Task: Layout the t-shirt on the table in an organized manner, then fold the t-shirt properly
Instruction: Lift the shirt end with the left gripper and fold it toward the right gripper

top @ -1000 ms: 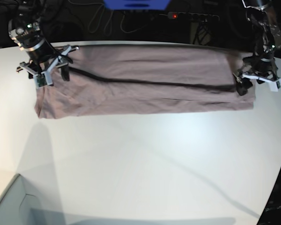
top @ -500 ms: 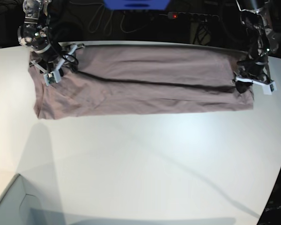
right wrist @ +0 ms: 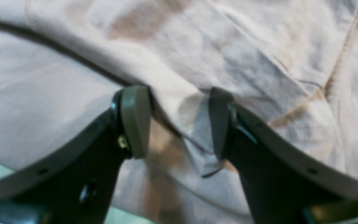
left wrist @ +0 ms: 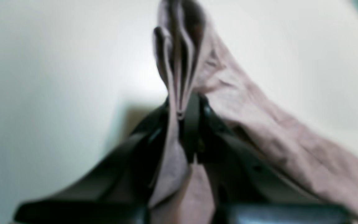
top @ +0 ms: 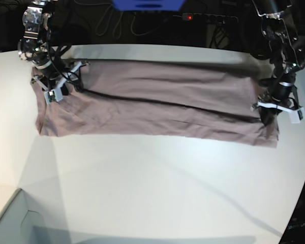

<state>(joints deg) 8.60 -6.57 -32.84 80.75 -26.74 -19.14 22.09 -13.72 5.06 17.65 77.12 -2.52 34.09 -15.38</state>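
The t-shirt (top: 157,109) lies folded into a long band across the far half of the white tabletop (top: 157,188), running from the far left to the far right, with a dark fold line along its length. At the band's left end stands the right tool (top: 58,84), low over the cloth; the right wrist view shows its two pads (right wrist: 135,119) set apart, pressing down on the wrinkled fabric with a small ridge of cloth between them, not clamped. At the band's right end, near its near corner, the left tool (top: 267,113) has its jaws together on the t-shirt's edge: the left wrist view shows several layers of pinkish cloth (left wrist: 179,77) pinched between the dark fingers (left wrist: 193,124) and lifted off the tabletop, the rest trailing away to the right. A grey box corner (top: 10,223) shows at the near left.
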